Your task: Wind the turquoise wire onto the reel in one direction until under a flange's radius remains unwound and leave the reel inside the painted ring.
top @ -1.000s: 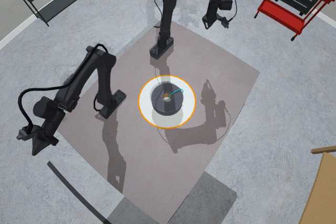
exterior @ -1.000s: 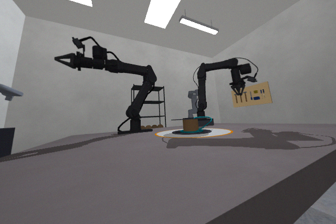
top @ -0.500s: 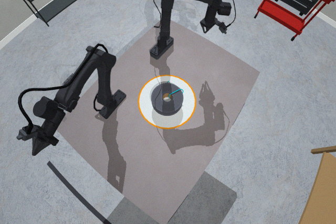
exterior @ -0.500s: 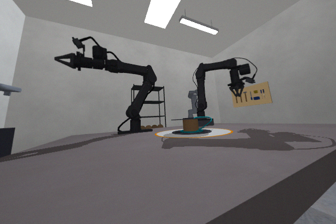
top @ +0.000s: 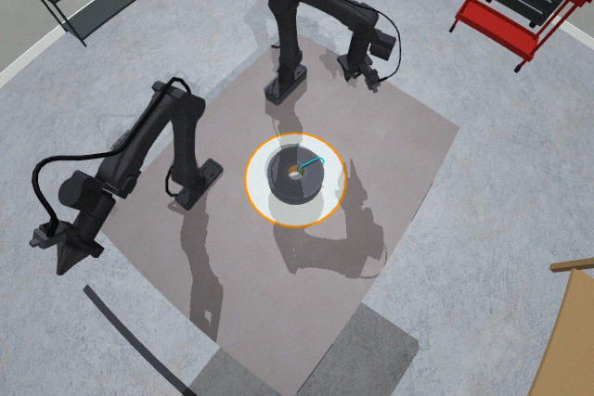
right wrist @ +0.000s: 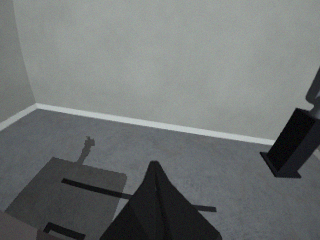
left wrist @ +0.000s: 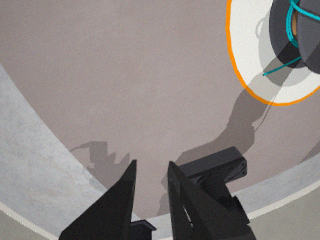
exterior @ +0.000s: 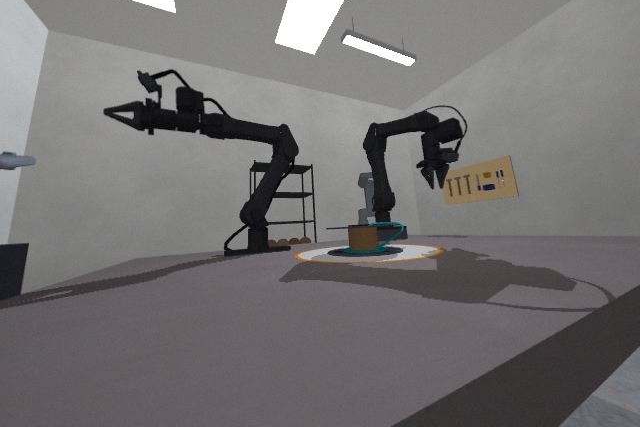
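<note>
The dark reel (top: pixel 293 192) (exterior: pixel 362 238) (left wrist: pixel 311 45) lies flat inside the orange painted ring (top: pixel 245 178) (left wrist: pixel 230 45). Turquoise wire (top: pixel 312 161) (exterior: pixel 402 227) (left wrist: pixel 282 66) runs from the centre hole over the top flange and loops down past its rim; some turns lie low around the hub, and a short free end sticks out beyond the flanges. My left gripper (exterior: pixel 436 187) (left wrist: pixel 152 165) is partly open and empty, high and away from the reel. My right gripper (top: pixel 59 274) (exterior: pixel 104 111) (right wrist: pixel 153 165) is shut, empty, raised beyond the table edge. The full winding is partly hidden between the flanges.
The left arm's base (top: pixel 286 86) stands behind the ring and the right arm's base (top: pixel 199 184) stands to its left in the top view. A shelf rack (top: pixel 108 8), a red cart (top: pixel 498 27) and a dark pedestal (right wrist: pixel 295 142) stand off the table.
</note>
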